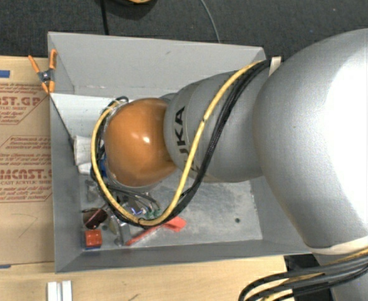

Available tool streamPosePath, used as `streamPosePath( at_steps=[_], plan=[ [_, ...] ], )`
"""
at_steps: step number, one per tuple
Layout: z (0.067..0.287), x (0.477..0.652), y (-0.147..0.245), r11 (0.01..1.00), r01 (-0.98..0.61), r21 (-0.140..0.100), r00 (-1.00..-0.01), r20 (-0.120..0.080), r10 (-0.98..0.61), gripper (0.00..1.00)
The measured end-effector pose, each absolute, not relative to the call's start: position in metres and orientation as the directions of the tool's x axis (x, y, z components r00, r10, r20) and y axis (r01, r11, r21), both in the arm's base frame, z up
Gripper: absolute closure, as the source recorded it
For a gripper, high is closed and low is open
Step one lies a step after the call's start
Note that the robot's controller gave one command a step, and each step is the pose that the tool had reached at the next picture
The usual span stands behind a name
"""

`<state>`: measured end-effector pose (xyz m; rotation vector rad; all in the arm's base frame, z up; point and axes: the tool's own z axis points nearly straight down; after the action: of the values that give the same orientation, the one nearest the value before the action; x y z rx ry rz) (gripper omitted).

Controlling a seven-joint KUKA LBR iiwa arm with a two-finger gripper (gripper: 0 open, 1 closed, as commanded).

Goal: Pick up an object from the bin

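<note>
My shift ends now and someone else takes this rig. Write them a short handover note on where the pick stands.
Gripper: low in the bin, near the view's lower left corner, beneath the orange wrist cover. Open or shut cannot be told.
Things: nearest to it are a small red block, a dark brown piece and a long red thing. A white thing lies by the left wall.
Done: the arm is down among the things; no grasp can be confirmed.
Left: close on one thing and lift it out of the bin.
</note>
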<state>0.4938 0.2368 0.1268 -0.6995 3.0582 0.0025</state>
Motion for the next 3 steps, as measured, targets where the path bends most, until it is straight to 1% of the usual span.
streamPosePath(
  at_steps=[1,2,3],
  plan=[
    [0.068,0.509,0.234,0.889,-0.458,0.004,-0.889,-0.002,-0.458,0.0],
    [0.07,0.519,0.246,0.81,-0.586,-0.001,-0.81,-0.006,-0.586,1.0],
    [0.07,0.519,0.246,0.81,-0.586,-0.001,-0.81,-0.006,-0.586,1.0]
  ],
)
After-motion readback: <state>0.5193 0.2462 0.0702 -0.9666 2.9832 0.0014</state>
